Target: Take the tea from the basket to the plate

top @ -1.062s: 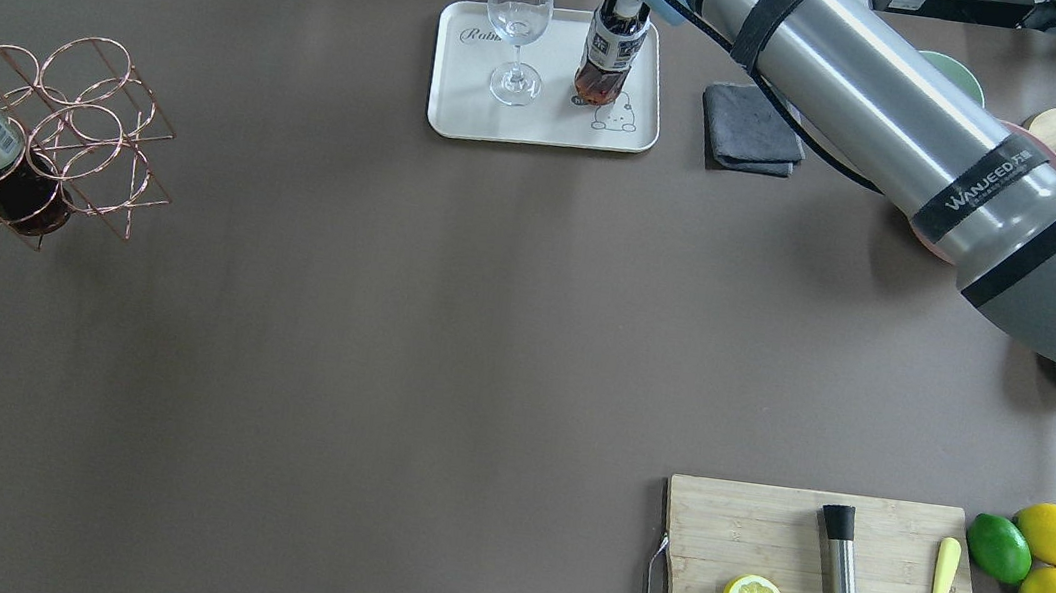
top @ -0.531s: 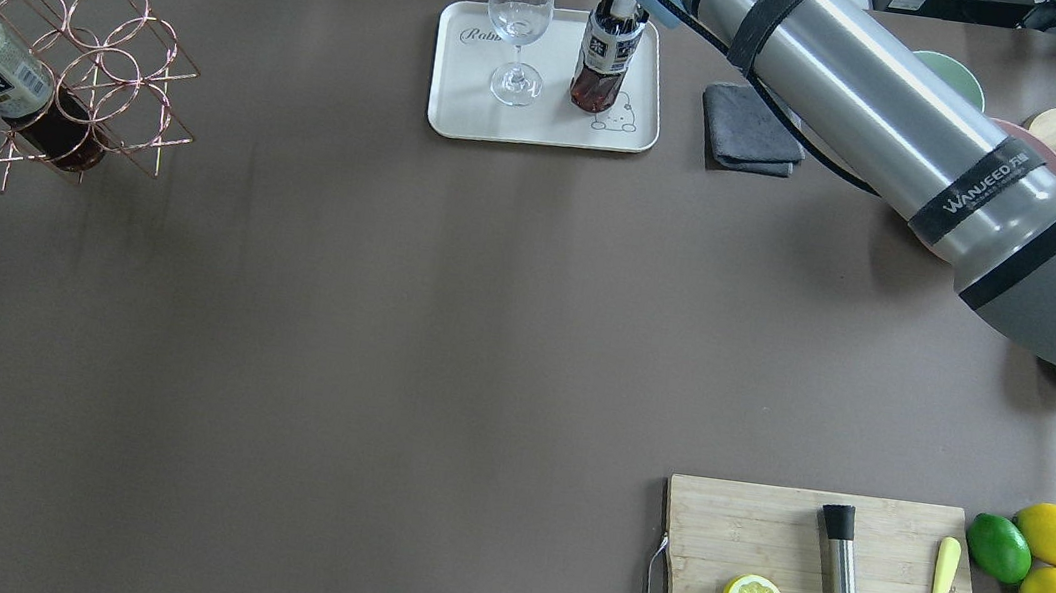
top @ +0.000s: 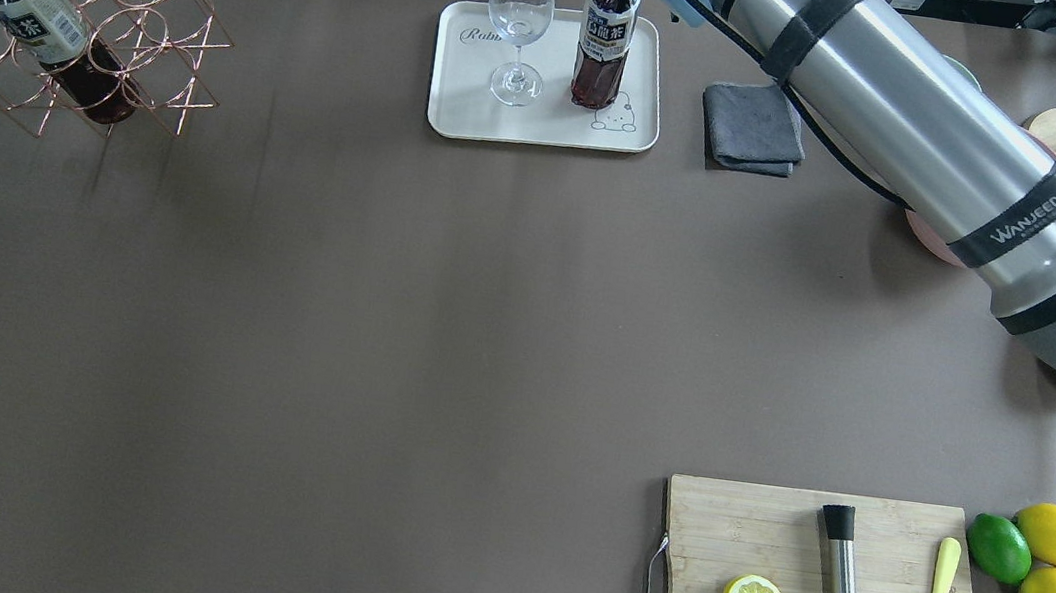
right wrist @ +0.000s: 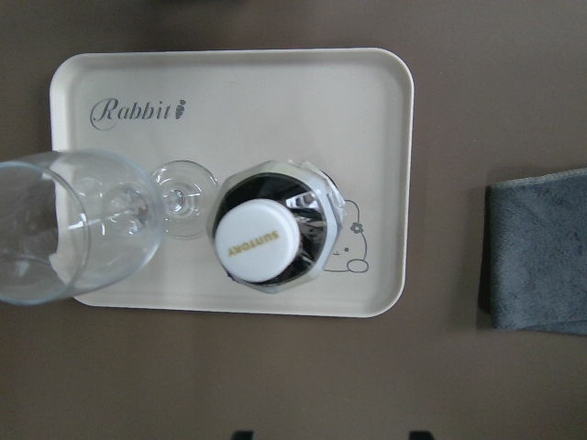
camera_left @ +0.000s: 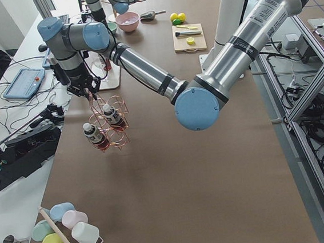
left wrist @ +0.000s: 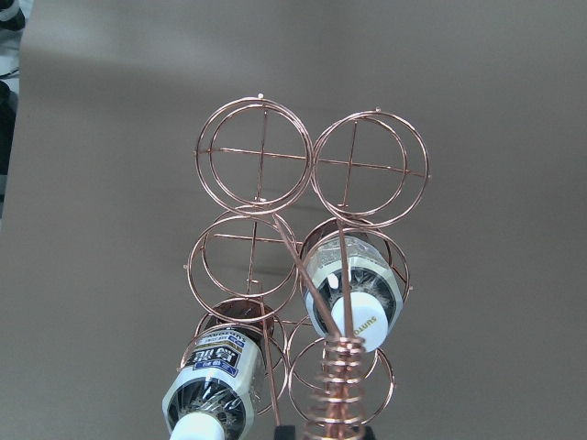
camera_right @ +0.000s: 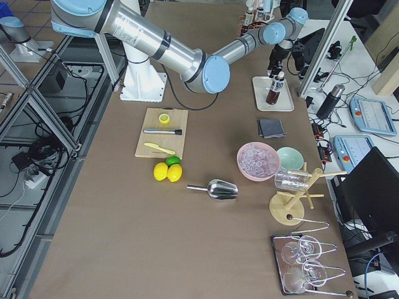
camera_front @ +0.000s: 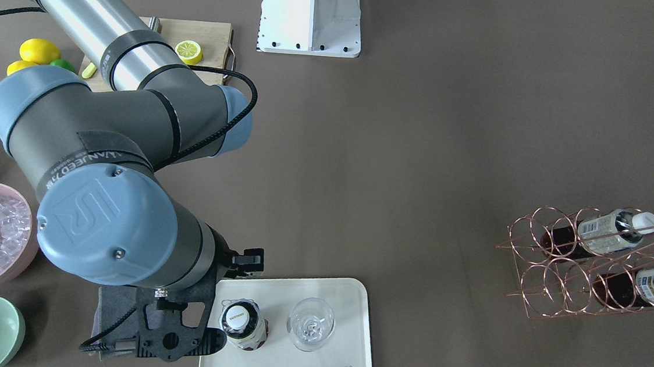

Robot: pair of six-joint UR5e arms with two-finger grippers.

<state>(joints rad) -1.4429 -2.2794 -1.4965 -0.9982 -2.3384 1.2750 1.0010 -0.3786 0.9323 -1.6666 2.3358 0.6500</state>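
Standing on plate point(right wrist: 385, 110), tea point(right wrist: 261, 240) lies beyond right gripper's point(right wrist: 330, 434) parted fingers point(right wrist: 418, 434).

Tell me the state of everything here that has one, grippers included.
Clear tea bottle with white cap: upright on tray, capped, not gripped.
Cream rounded-rectangle tray: holds bottle and glass.
Clear stemmed wine glass: upright, empty.
Copper wire basket: held by its handle, two bottles inside.
Right gripper: open above the bottle.
Left gripper: shut on basket handle.
Pink bowl: full of ice.
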